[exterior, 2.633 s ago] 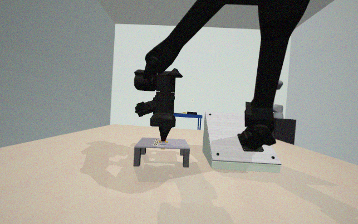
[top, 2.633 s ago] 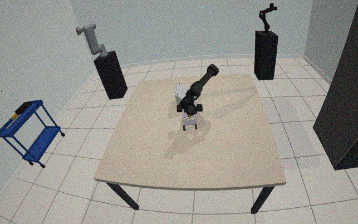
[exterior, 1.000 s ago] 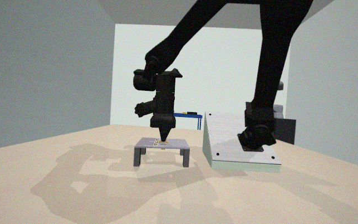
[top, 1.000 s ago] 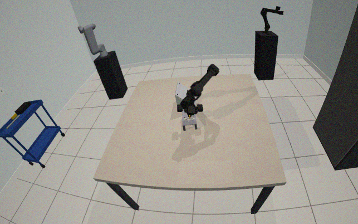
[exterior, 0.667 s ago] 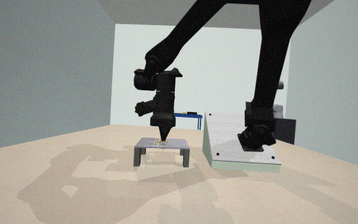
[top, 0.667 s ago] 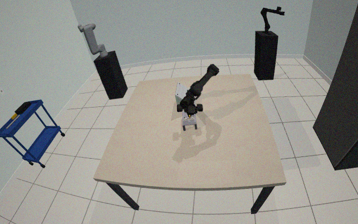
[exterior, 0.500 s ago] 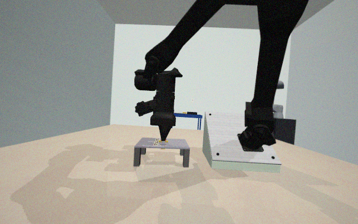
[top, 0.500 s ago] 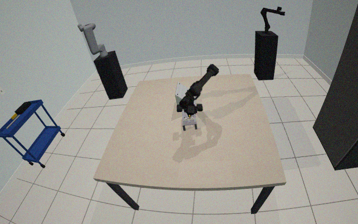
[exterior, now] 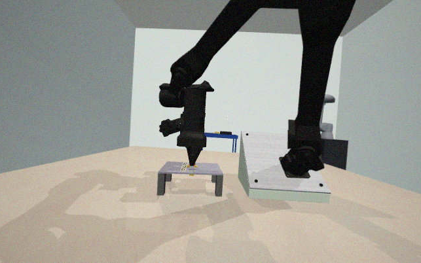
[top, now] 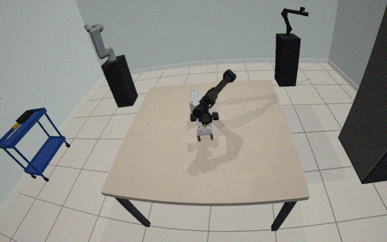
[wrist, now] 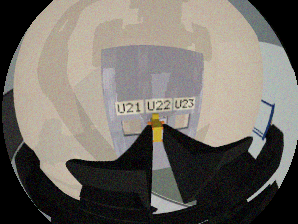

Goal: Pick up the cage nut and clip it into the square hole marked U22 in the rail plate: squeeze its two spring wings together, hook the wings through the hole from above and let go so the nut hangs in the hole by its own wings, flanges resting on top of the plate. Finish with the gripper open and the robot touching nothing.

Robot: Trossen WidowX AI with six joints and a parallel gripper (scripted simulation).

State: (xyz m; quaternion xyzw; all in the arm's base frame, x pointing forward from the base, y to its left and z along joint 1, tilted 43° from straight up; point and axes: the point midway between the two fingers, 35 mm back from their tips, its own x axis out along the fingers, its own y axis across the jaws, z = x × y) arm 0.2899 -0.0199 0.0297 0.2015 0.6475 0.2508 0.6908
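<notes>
In the exterior view, the upper part of the robot arm (exterior: pixel 320 42) is cut off by the top edge. In the wrist view, the fingertips partly hide the cage nut (wrist: pixel 156 131); its spring wings are too small to tell, and the U22 hole is largely covered.

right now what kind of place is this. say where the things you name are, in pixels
Probably a robotics lab or test room: a black arm works over a wooden table (top: pixel 159 168), a grey arm (top: pixel 98 42) and another black arm (top: pixel 286 19) stand on pedestals, and a blue cart (top: pixel 45 154) waits by the wall.
</notes>
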